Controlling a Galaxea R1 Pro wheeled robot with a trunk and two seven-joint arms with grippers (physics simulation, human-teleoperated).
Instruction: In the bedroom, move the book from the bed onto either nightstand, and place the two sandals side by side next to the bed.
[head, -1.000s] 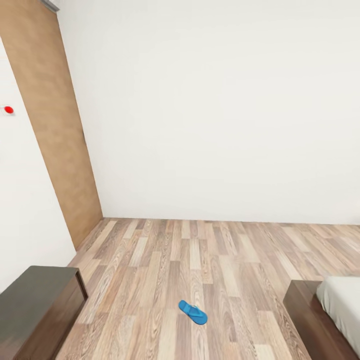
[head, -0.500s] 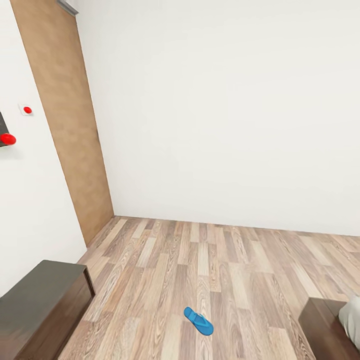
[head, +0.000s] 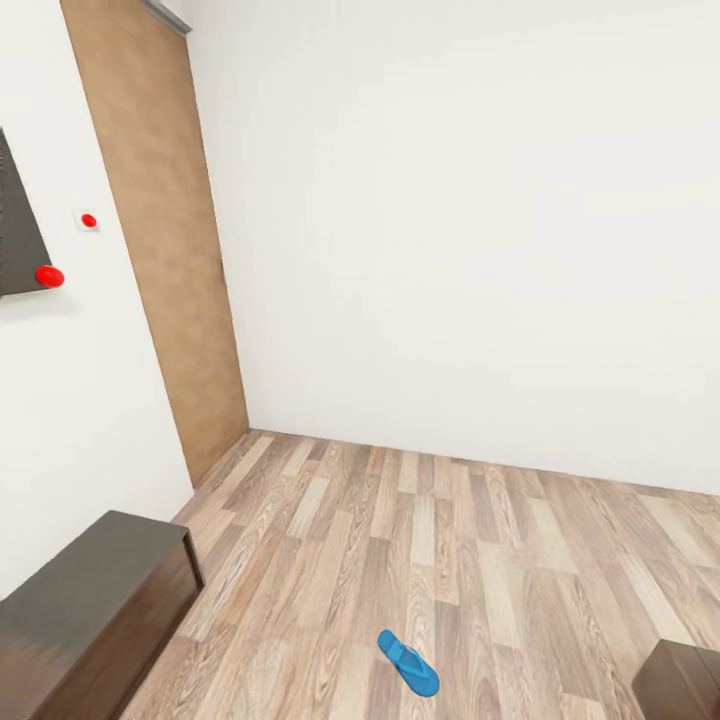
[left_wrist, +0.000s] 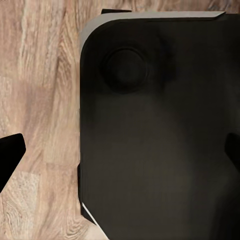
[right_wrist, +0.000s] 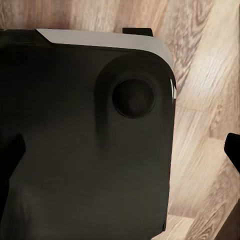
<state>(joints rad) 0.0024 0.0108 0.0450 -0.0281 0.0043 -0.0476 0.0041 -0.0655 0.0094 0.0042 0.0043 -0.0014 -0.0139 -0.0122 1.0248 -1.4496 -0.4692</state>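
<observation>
One bright blue sandal (head: 408, 662) lies flat on the wood-plank floor, near the bottom middle of the head view. A dark brown corner of the bed frame (head: 686, 680) shows at the bottom right; its mattress is out of view, and so is the book. In the left wrist view my left gripper (left_wrist: 120, 155) is open, its black fingertips (left_wrist: 10, 156) far apart over my own dark base. The right wrist view has my right gripper (right_wrist: 120, 150) open too, with one fingertip (right_wrist: 233, 149) at the picture's edge and nothing between the fingers.
A low dark brown cabinet (head: 85, 610) stands against the left wall; I cannot tell if it is a nightstand. Above it a dark panel (head: 18, 235) with a red knob hangs on the wall. A wooden door (head: 165, 250) fills the corner. Open floor (head: 470, 540) lies ahead.
The head camera has swung to the left, so the bed's mattress has slid out at the right and the wall panel has come in. The sandal has stayed put on the floor.
</observation>
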